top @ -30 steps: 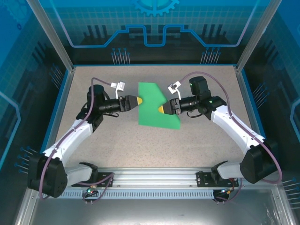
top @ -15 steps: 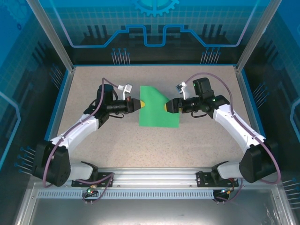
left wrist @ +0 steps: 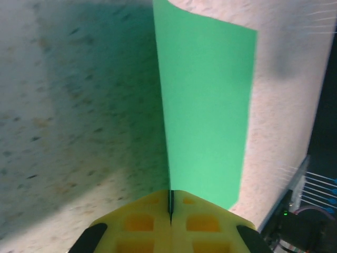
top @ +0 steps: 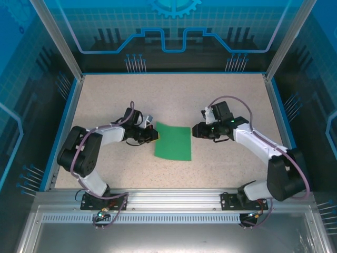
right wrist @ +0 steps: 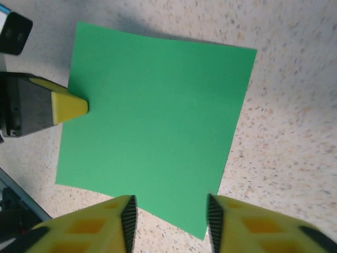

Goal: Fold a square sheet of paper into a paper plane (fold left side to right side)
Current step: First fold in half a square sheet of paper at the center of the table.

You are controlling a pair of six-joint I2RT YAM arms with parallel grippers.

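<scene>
- Left gripper [left wrist: 170,203]: the jaws are pressed flat together, and the left edge of the sheet [left wrist: 205,105] is pinched in the seam between the yellow fingertips.
- From that pinch the sheet is spread away to the robot's right. In the top view the left gripper [top: 155,134] is set on the left edge, nearer its far end, and is pointed across the sheet [top: 172,142].
- The sheet is laid on the table [top: 105,100] between the two arms, about central. It is near-square, so no long axis is to be reckoned with. The pinched edge is run near-to-far.
- In the left wrist view a shadow is thrown on the table beside the pinched edge, so that edge is judged to be lifted a little. The rest of the sheet is seen lying flat.
- Right gripper [right wrist: 169,219]: the jaws are parted and nothing is held. An edge of the sheet [right wrist: 158,126] is passed under the gap, with one corner just by a fingertip. Contact with the paper cannot be told.
- In the top view the right gripper [top: 196,130] is placed at the far-right corner, facing the left gripper across the sheet.
- Key relation: the target edge lies straight across from the pinch, on the right-gripper side. The hold is had by the left arm, so the carry up and over to the right is judged to be its job. The crease is expected near-to-far through the middle.
- Risk: the landing edge is occupied by the right gripper.
</scene>
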